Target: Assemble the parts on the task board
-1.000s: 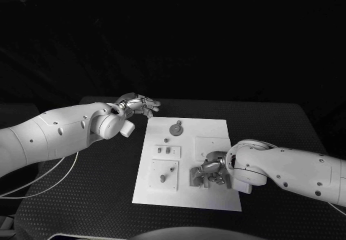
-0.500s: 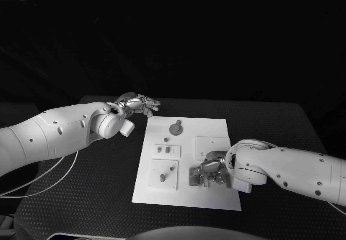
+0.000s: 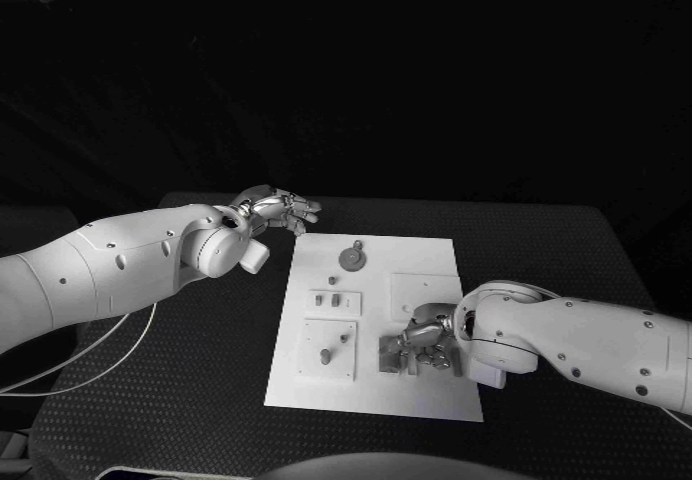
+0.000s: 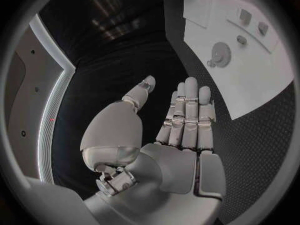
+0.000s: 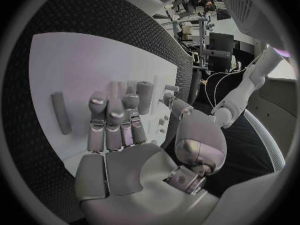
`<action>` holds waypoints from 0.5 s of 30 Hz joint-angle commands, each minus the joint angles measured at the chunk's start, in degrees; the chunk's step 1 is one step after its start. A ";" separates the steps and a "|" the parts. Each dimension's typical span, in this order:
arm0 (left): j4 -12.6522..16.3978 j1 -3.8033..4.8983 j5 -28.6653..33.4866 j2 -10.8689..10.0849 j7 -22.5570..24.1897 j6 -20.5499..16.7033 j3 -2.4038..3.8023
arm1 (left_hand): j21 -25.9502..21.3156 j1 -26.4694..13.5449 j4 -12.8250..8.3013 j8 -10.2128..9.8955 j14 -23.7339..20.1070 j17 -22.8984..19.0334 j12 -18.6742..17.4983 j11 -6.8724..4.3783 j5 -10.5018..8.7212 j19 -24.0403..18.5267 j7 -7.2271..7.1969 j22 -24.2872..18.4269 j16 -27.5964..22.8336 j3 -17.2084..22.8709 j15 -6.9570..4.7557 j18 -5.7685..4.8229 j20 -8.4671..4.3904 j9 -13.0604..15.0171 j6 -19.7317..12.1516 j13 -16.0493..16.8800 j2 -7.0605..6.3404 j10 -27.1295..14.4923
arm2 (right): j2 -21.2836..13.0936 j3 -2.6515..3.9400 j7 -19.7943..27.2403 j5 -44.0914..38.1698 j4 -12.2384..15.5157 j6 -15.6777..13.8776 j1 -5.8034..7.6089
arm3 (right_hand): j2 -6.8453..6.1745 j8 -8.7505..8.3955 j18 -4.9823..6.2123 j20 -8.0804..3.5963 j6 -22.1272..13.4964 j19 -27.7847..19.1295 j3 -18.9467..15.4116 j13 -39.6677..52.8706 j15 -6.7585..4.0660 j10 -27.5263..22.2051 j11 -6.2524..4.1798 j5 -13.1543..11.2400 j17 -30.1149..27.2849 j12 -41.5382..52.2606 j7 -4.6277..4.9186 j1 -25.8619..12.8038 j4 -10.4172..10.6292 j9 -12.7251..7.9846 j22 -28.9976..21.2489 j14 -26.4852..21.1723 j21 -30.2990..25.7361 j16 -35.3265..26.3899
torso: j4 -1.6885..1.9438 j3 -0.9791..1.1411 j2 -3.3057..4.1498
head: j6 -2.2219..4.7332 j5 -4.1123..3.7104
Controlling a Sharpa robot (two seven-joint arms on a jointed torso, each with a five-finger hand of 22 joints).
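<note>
while the white rectangular task board (image 3: 378, 320) lies flat in the middle of the black textured table (image 3: 173, 400), the silver many-fingered right hand (image 3: 421, 345) sits low over the board's near right part, among a cluster of small grey upright parts (image 3: 392, 352). the right wrist view shows this hand's fingers (image 5: 114, 120) extended side by side over the white plate, with grey cylindrical pegs (image 5: 145, 96) standing just beyond the fingertips and a grey bar-shaped part (image 5: 60, 112) lying on the board to one side. whether the hand grasps any piece cannot be told.

the silver left hand (image 3: 277, 210) hovers off the board, beside its far left corner. its fingers (image 4: 187, 115) are straight and together, thumb apart, released and holding nothing.

a round grey disc part (image 3: 352, 259) rests near the board's far edge. two small grey pegs (image 3: 335, 298) stand in a raised white block at the board's left, and a further small part (image 3: 327, 352) sits in a second block nearer the robot.
</note>
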 commanded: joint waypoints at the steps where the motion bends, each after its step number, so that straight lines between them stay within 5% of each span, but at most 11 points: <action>1: 0.04 0.04 -0.01 0.10 0.28 0.84 0.03 | -0.34 -0.24 0.19 0.24 0.15 0.10 0.11 0.38 0.25 0.33 0.06 0.06 -0.33 -0.01 0.20 0.70 -0.08 -0.06 -0.28 -0.07 0.25 0.05 | -0.04 -0.28 2.75 -2.77 0.76 2.07 -0.47 | 0.73 0.88 2.74 -0.57 0.20 0.22 -1.07 -0.05 -0.49 0.05 -0.17 -0.03 0.11 0.50 -0.19 4.47 -3.41 0.43 0.01 0.16 0.50 -0.10 | 0.06 -0.01 -0.01 | 0.09 -0.08; 2: 0.04 0.04 -0.01 0.10 0.28 0.84 0.02 | -0.35 -0.24 0.19 0.24 0.15 0.10 0.11 0.38 0.24 0.33 0.06 0.06 -0.33 -0.01 0.20 0.70 -0.08 -0.06 -0.28 -0.07 0.25 0.05 | -0.03 -0.28 2.80 -3.05 0.82 2.37 -0.47 | 2.35 1.01 2.74 -0.56 0.41 0.14 -2.59 -0.09 -0.57 0.10 -0.20 0.20 0.13 0.58 -0.36 6.77 -5.81 0.63 -0.02 0.17 0.55 -0.14 | 0.06 0.01 -0.02 | 0.08 -0.08; 7: 0.05 0.04 -0.01 0.07 0.29 0.84 0.02 | -0.35 -0.23 0.20 0.25 0.15 0.12 0.11 0.38 0.22 0.33 0.06 0.07 -0.34 0.00 0.20 0.70 -0.08 -0.06 -0.28 -0.07 0.27 0.04 | 0.02 -0.28 2.64 -6.79 0.95 2.93 -0.58 | 3.42 1.04 2.74 -0.31 0.90 -0.08 -6.02 -0.34 -0.68 0.21 -0.34 0.11 0.15 0.63 -0.49 11.71 -10.90 0.81 -0.25 0.27 0.47 -0.33 | 0.02 -0.05 0.01 | 0.07 -0.04; 15: 0.12 0.04 -0.01 0.03 0.25 0.86 0.01 | -0.37 -0.22 0.21 0.26 0.15 0.14 0.11 0.38 0.19 0.33 0.06 0.09 -0.36 0.00 0.20 0.70 -0.08 -0.07 -0.29 -0.07 0.27 0.04 | 0.16 -0.28 1.80 -9.72 1.15 2.09 -0.83 | 3.52 1.06 2.74 -0.10 1.48 0.00 -7.68 -0.54 -0.80 0.41 -0.52 -0.02 0.20 0.71 -0.64 14.74 -13.24 0.93 -0.57 0.36 0.36 -0.45 | -0.01 -0.06 0.02 | 0.09 -0.05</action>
